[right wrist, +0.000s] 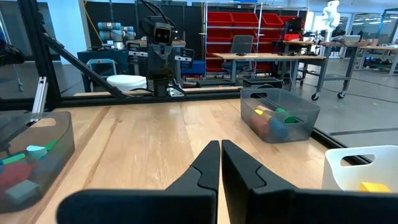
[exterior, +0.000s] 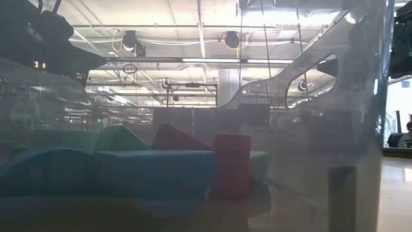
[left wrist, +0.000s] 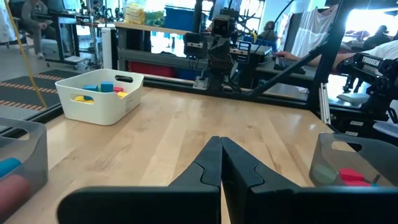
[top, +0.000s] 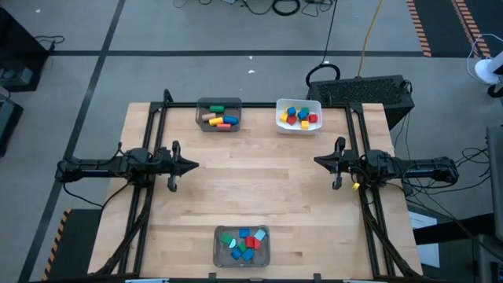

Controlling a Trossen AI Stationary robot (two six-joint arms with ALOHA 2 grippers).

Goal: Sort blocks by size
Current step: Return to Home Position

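Painted blocks lie in three bins. A clear grey bin (top: 242,245) at the near edge holds blue, green and red blocks (exterior: 161,171). A grey bin (top: 218,115) at the far edge holds long bars and cylinders. Beside it, a white bin (top: 299,115) holds small red, yellow and blue cubes (left wrist: 102,90). My left gripper (top: 193,165) rests shut above the table's left side, pointing level toward the middle. My right gripper (top: 318,161) rests shut above the right side, facing it. Neither touches anything.
Bare wooden tabletop (top: 259,189) lies between the two grippers. Black frame rails (top: 149,196) run along the left and right sides. A black box (top: 369,93) stands beyond the far right corner. People and workbenches show in the room behind.
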